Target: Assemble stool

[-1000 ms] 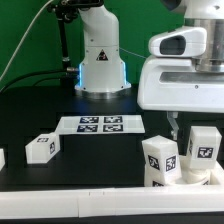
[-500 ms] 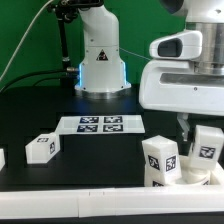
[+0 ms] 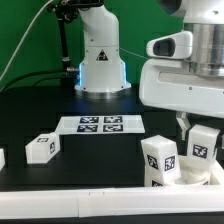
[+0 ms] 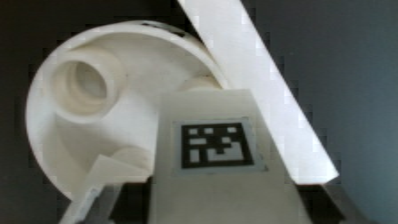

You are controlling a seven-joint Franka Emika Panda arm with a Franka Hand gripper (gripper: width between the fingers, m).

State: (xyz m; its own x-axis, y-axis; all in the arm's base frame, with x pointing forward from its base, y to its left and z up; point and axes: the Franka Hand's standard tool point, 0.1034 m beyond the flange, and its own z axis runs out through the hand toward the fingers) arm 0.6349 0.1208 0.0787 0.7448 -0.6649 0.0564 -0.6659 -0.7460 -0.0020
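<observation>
My gripper (image 3: 196, 133) is shut on a white block leg (image 3: 203, 143) with a square tag and holds it upright over the round white seat (image 3: 190, 178) at the exterior view's lower right. A second tagged leg (image 3: 160, 160) stands upright on the seat beside it. In the wrist view the held leg (image 4: 217, 140) sits between my gripper's (image 4: 217, 208) fingers, with the seat (image 4: 71, 130) and one round socket (image 4: 89, 80) below it. Another loose leg (image 3: 40, 148) lies on the table at the left. A further white piece (image 3: 1, 157) shows at the left edge.
The marker board (image 3: 100, 124) lies flat mid-table. The robot's white base (image 3: 100, 60) stands at the back. A low white wall (image 3: 70, 196) runs along the table's front edge; in the wrist view a long white bar (image 4: 249, 70) crosses beside the seat.
My gripper has closed on the held leg over the seat. The other parts have not moved.
</observation>
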